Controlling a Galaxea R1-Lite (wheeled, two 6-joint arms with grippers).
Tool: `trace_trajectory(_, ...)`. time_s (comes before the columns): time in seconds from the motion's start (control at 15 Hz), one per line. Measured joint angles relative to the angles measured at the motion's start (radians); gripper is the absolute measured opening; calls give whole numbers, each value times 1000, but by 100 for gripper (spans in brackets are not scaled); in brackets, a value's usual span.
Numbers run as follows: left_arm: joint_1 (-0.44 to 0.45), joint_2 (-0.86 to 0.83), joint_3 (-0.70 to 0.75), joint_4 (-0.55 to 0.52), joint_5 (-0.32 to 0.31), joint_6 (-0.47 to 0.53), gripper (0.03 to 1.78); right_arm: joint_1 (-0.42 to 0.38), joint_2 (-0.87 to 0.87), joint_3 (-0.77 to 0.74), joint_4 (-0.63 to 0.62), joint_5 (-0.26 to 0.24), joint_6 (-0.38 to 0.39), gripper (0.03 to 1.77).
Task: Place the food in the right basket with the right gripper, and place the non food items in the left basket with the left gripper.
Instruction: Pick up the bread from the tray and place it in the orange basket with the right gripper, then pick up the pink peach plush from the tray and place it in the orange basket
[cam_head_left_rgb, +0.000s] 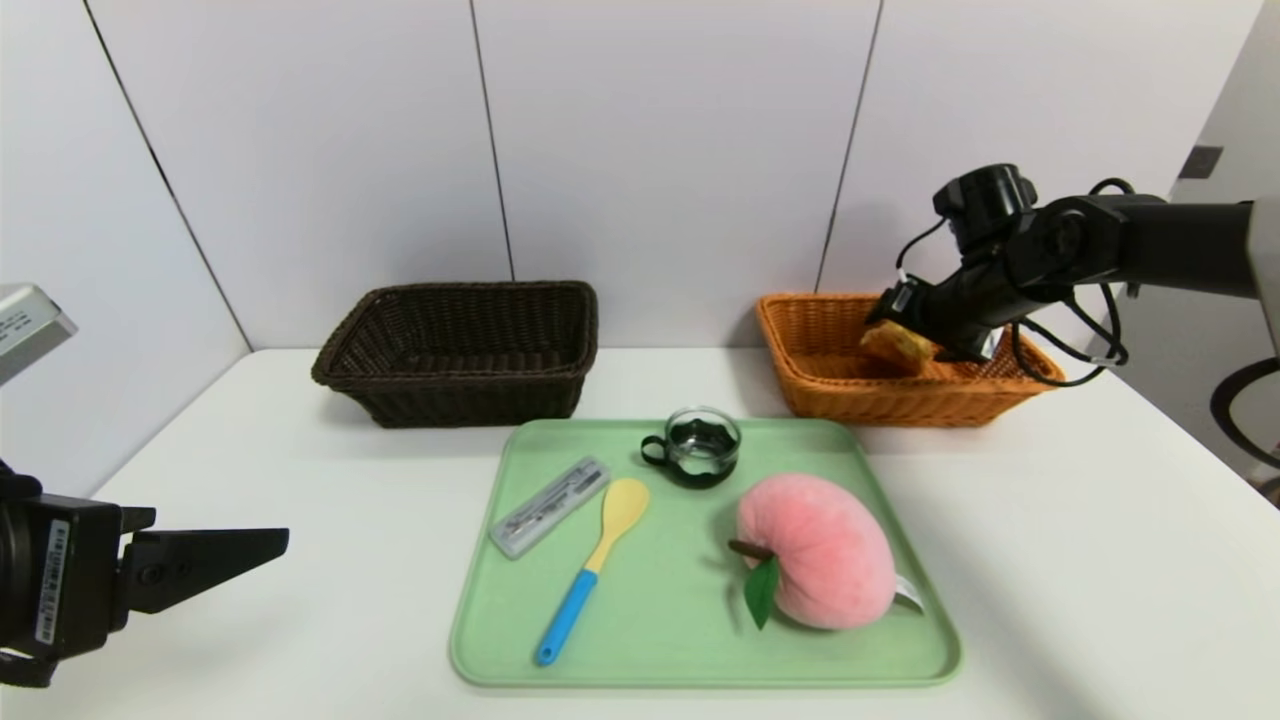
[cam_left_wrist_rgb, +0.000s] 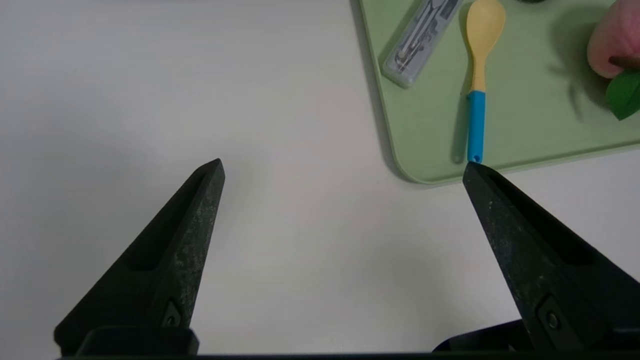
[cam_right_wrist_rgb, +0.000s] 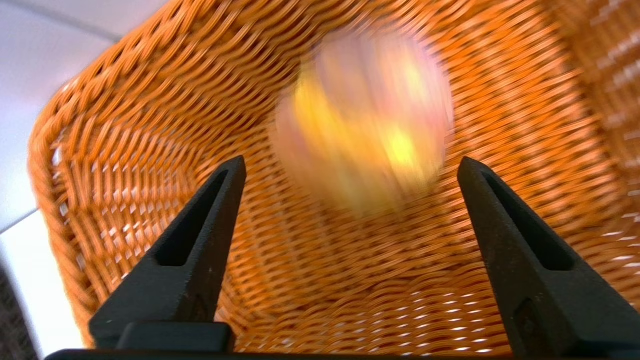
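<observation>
A yellow food piece (cam_right_wrist_rgb: 362, 120), perhaps a bread or a fruit since it shows only as a smear, is inside the orange basket (cam_head_left_rgb: 830, 385), below the right gripper (cam_right_wrist_rgb: 350, 170). This gripper hangs over the basket with its fingers spread apart and nothing between them, so I judge this item is just let go and counts as placed.

The rest is not yet sorted. On the green tray (cam_head_left_rgb: 480, 640) lie a pink plush peach (cam_head_left_rgb: 820, 550), a small glass cup (cam_head_left_rgb: 700, 445) with black holder, a spoon (cam_head_left_rgb: 592, 565) with yellow bowl and blue handle, and a grey cutlery case (cam_head_left_rgb: 550, 505). The peach is the only food left there and belongs to the orange basket. The cup, the spoon and the case belong to the dark brown basket (cam_head_left_rgb: 460, 350), where nothing can be seen inside from this angle.

The left gripper (cam_left_wrist_rgb: 345, 167) is high over the white table (cam_head_left_rgb: 250, 640), well to the left of the tray, fingers wide open and holding nothing.
</observation>
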Motion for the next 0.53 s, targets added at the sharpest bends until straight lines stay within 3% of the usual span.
trace_trajectory(0.53,0,-16,-13,-13,-7,-4,169,26,-189,4,38,23,-17,163)
